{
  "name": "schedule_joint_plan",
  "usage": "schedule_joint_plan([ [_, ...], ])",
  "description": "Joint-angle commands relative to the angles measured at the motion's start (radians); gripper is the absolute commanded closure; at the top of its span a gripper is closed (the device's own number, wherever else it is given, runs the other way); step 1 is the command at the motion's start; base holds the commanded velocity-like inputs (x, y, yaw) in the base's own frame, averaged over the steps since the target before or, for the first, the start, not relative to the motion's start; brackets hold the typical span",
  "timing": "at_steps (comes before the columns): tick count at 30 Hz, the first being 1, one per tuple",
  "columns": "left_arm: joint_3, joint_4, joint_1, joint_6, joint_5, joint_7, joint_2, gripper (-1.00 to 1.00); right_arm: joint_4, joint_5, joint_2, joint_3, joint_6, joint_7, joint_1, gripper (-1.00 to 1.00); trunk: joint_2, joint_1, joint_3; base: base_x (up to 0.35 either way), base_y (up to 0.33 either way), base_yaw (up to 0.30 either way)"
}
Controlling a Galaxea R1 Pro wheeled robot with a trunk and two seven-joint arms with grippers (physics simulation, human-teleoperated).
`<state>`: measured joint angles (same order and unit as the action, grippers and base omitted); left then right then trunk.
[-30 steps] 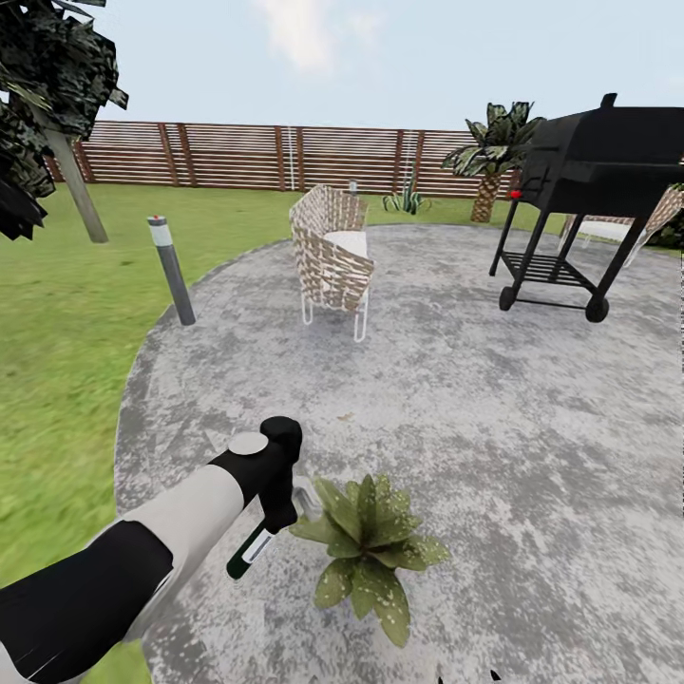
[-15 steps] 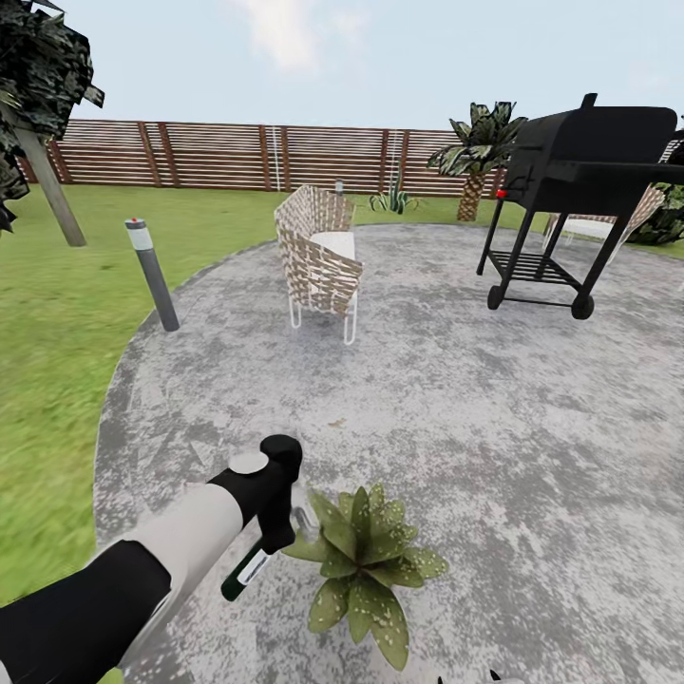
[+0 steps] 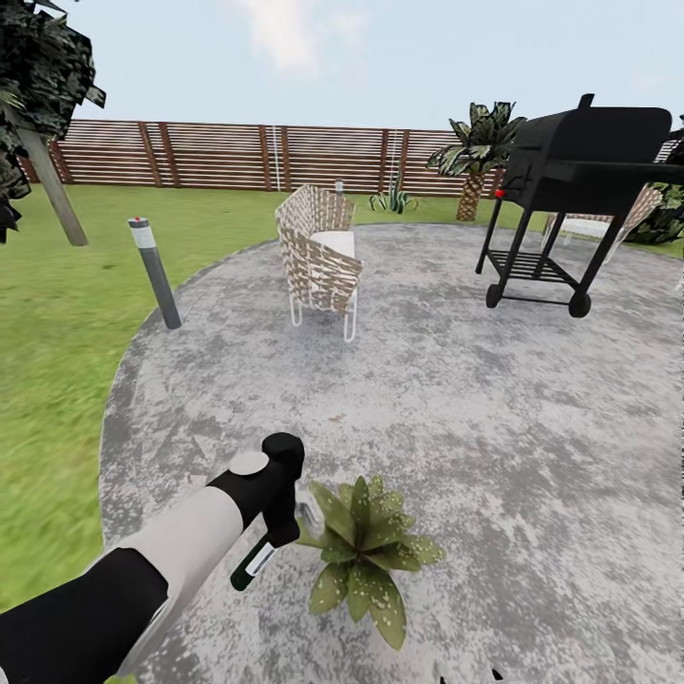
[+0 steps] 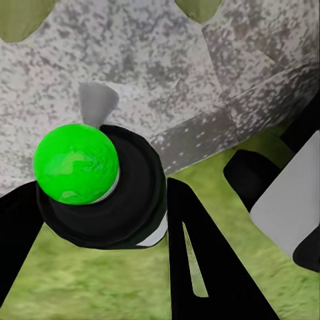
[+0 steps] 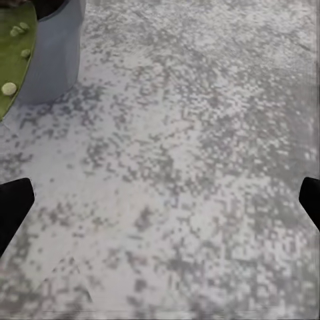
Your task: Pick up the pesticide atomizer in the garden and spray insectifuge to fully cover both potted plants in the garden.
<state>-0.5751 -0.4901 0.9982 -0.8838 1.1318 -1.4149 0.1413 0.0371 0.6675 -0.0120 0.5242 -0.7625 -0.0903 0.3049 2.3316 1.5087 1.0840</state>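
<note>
Pesticide atomizer (image 3: 255, 560) hangs in the left gripper (image 3: 282, 525), a slim dark green bottle with a white band, tilted so its base points down and toward the robot while its pale spray head (image 3: 306, 511) angles up toward the speckled potted plant (image 3: 364, 554) just beside it. The left arm (image 3: 161, 560) reaches forward and slightly rightward from the lower left of the head view, white forearm leading to a black wrist bent downward over the grey patio (image 3: 456, 399).

In the left wrist view the bottle (image 4: 107, 193) is seen end-on — a bright green disc ringed in black — with a dark finger (image 4: 200, 267) close along each side, so the gripper is clamped on it; the pale nozzle (image 4: 97, 103) sticks out beyond, over paving and a strip of lawn (image 4: 133, 287).

Against half a second ago, the arm and bottle sit a touch further right and the plant slightly lower in the head view, though the whole scene has nudged too, so the camera moved.

The right wrist view shows two dark fingertips (image 5: 13, 207) at opposite edges, spread wide with bare paving (image 5: 180, 167) between, and a grey pot (image 5: 53, 57) with a speckled leaf at one corner.

Farther off stand a wicker chair (image 3: 318, 256), a grey bollard lamp (image 3: 155, 271), a black grill (image 3: 570, 180), a palm (image 3: 475, 152) and the slatted fence (image 3: 218, 157).
</note>
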Motion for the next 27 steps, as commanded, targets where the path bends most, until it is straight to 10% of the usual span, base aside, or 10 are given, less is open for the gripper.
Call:
schedule_joint_plan([
  [1,-0.002,-0.002,0.000,-0.011,0.008,-0.010,0.000,1.00,0.000,0.011,0.000,0.002,-0.001,-0.009,0.000,-1.00,0.000,-0.001,0.001,-0.169,0.000,0.000],
  [17,0.061,-0.002,0.005,-0.012,0.015,-0.007,-0.002,1.00,-0.002,0.011,0.000,0.001,-0.001,-0.009,0.000,-1.00,0.000,-0.001,0.001,0.018,0.036,0.000],
  [27,0.061,-0.002,0.004,-0.076,0.020,0.015,-0.066,1.00,-0.002,0.012,0.000,0.000,-0.001,-0.009,0.000,-1.00,0.000,-0.001,0.001,0.027,0.237,0.000],
])
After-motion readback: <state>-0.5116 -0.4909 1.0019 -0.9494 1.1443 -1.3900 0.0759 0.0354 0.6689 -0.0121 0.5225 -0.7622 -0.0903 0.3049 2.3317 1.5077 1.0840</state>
